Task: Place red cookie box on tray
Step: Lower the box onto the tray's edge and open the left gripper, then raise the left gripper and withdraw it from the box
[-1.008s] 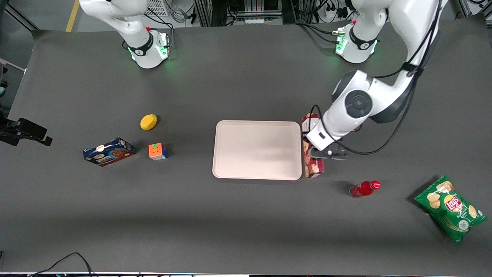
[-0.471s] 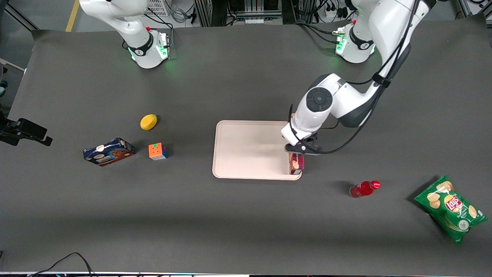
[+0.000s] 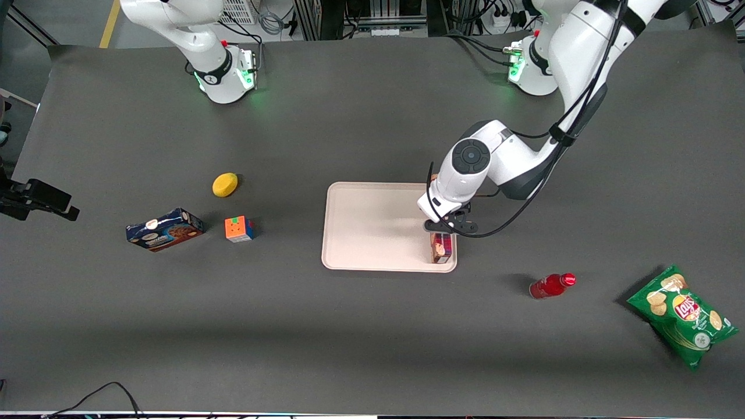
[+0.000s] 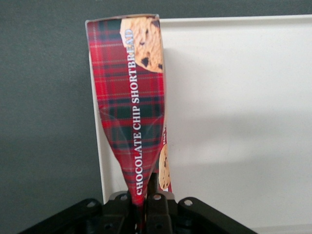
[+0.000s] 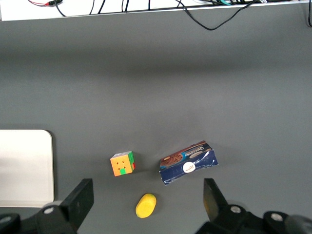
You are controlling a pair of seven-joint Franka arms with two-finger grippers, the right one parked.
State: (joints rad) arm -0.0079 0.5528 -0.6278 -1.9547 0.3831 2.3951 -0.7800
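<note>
On the dark grey table (image 3: 372, 326), the pale tray (image 3: 372, 227) is seen near the middle. The red cookie box (image 4: 132, 97) is clamped by the gripper (image 4: 142, 204) over the tray's edge nearest the working arm.

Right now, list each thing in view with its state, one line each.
gripper: shut on the red cookie box, above the tray's edge.
red cookie box: held, hanging over the tray's rim.
tray: flat on table, nothing resting on it.
blue cookie box: lying on table.
red bottle: standing upright.
chip bag: lying flat.
</note>
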